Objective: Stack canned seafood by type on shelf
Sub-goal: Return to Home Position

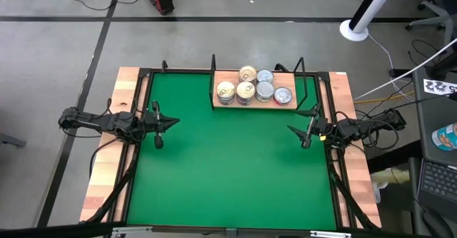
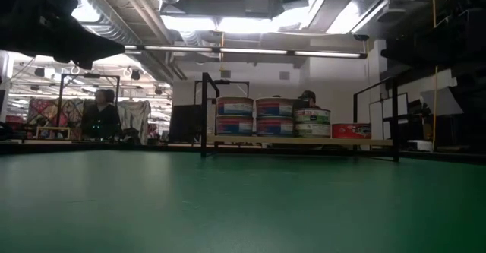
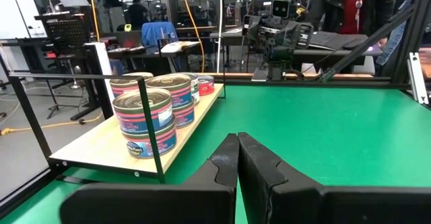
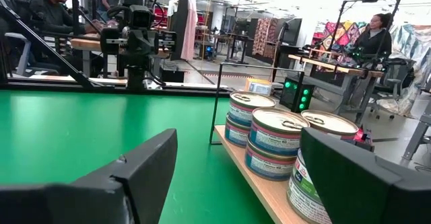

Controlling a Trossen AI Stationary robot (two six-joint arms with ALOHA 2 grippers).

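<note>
While both arms sit at the sides, I log the canned seafood (image 1: 245,90) stacked on the shelf (image 1: 230,75) at the green tabletop's (image 1: 228,166) far edge. Left gripper (image 3: 237,140), left side, fingers pressed together. Right gripper (image 4: 239,140), right side, spread wide, empty.

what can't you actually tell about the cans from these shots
High view: cans per stack on the shelf; top cans hide those beneath.
Low view: back-row cans, hidden behind the front stacks.
Right wrist view: nearest can, covered by a finger of the right tool and cut by the bottom edge.
Label print: too small or blurred everywhere.
</note>
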